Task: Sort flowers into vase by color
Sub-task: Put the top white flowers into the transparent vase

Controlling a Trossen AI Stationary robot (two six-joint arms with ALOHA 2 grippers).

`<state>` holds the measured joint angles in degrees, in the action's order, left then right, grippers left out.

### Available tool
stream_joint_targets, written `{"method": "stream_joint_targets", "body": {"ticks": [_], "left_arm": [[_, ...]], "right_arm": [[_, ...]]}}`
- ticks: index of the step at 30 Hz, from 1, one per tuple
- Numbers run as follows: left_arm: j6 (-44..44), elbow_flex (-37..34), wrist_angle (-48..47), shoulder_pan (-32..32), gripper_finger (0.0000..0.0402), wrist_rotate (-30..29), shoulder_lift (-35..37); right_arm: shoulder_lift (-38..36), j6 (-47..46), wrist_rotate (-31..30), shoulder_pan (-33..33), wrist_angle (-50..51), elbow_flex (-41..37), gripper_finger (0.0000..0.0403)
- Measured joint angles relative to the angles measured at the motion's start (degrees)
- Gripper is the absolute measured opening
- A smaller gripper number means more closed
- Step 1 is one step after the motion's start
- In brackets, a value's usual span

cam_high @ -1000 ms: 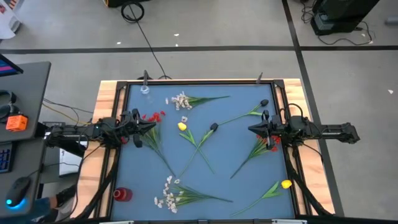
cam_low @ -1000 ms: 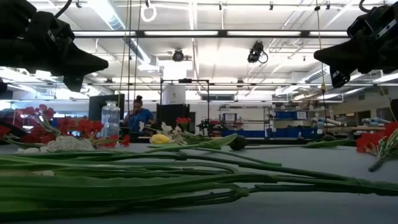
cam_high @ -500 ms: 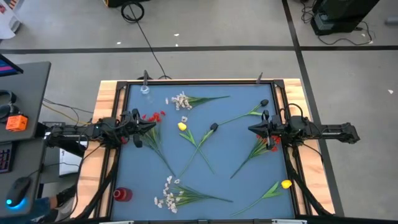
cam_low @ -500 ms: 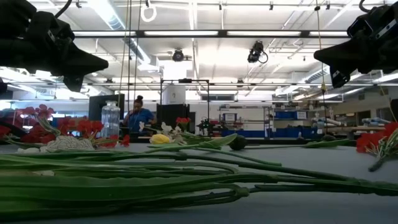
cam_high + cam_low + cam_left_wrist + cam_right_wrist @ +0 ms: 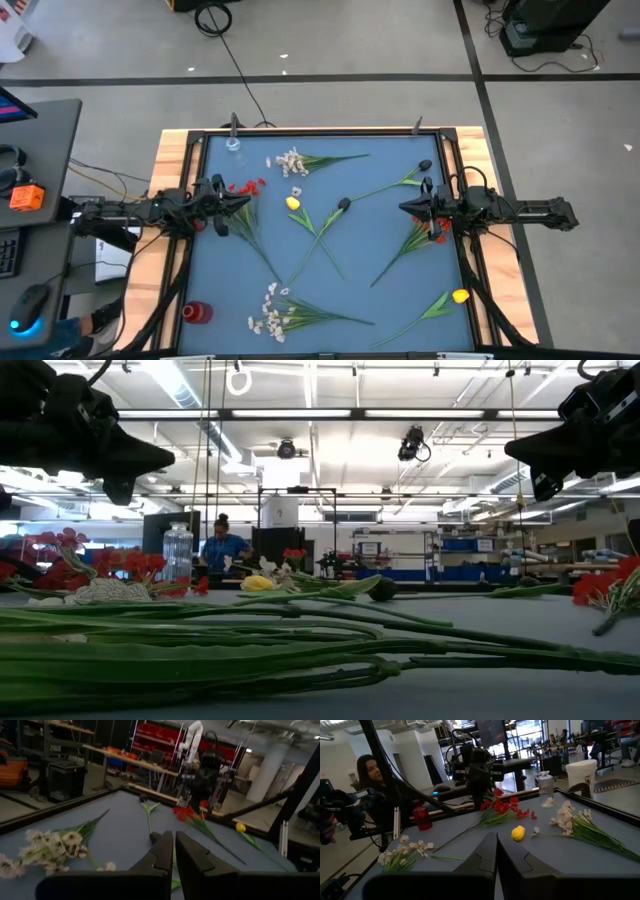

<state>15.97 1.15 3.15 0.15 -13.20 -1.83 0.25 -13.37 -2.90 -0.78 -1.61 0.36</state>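
No change is registered over the last second — sorting is judged not yet begun. The left gripper [image 5: 243,203] is held closed and empty beside the red sprig [image 5: 250,186]; the right gripper [image 5: 405,207] likewise, well beyond it. All flowers [image 5: 318,228] remain on the table [image 5: 380,185].

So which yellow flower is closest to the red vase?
The yellow flower in the table's middle, just past the red sprig. The other yellow flower lies by the right edge, far across from the red vase.
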Motion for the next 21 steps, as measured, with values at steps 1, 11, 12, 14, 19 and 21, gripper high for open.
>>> {"method": "stream_joint_targets", "body": {"ticks": [1, 11, 12, 14, 19, 21], "left_arm": [[0.00, 0.00, 0.71, 0.00, 0.0027, 0.01, 0.00], [6.96, 0.02, 6.25, 0.03, 0.0027, 0.30, -0.07], [6.98, 0.02, 6.86, 0.04, 0.0027, 0.27, -0.05], [7.77, 0.04, 8.08, 0.04, 0.0027, 0.71, -0.04], [13.98, 4.47, 1.64, 0.02, 0.0029, 1.74, -1.12], [15.85, 8.48, -3.33, 0.01, 0.0037, 2.33, -3.02]], "right_arm": [[0.02, 0.00, -0.02, -0.01, 0.00, 0.02, 0.0019], [0.05, -3.42, -8.65, -0.32, -8.70, 0.01, 0.0019], [0.09, -3.55, -10.78, -0.44, -10.26, 0.00, 0.0019], [0.13, -6.30, -14.70, -0.50, -13.72, 0.02, 0.0019], [0.17, -18.69, -23.73, -0.47, -14.83, 0.04, 0.0019], [0.20, -21.29, -25.88, -0.50, -14.43, 0.04, 0.0019]]}}
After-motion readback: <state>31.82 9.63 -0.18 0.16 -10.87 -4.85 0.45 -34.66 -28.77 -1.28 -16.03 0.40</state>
